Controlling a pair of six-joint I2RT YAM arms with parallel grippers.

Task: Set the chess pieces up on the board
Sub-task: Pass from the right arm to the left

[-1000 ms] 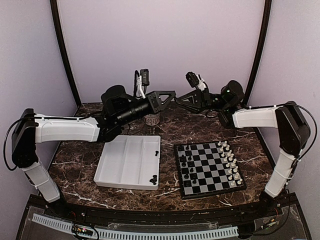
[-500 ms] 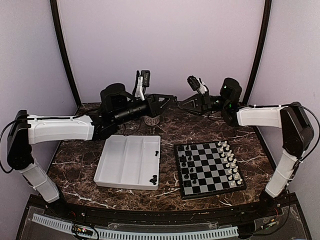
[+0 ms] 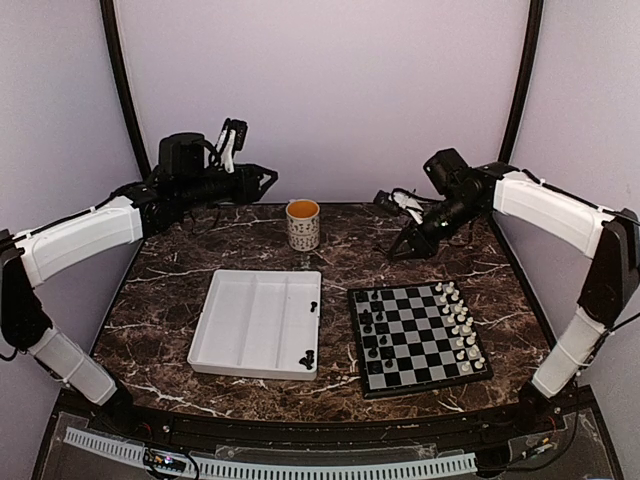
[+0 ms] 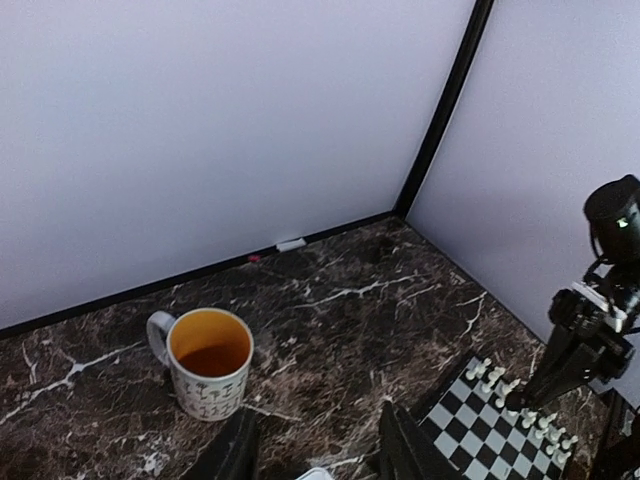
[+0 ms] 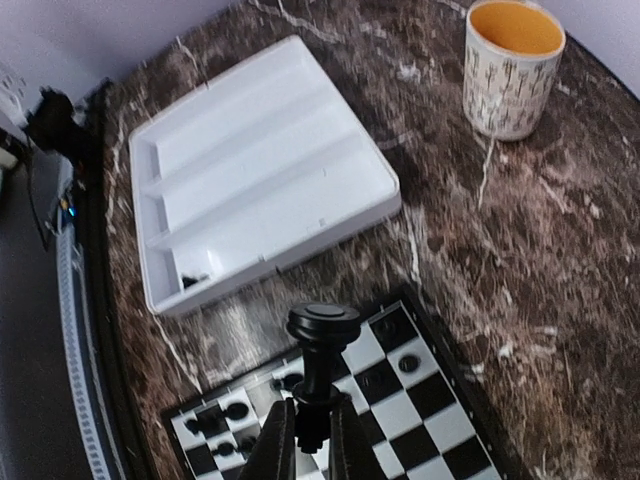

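No readable text, number or brand is showing in any view. The white ceramic mug with an orange inside is carrying rows of small dark arrow-like marks, not letters. The thin rim of the flat square chessboard of black and silver-grey checks is appearing black.
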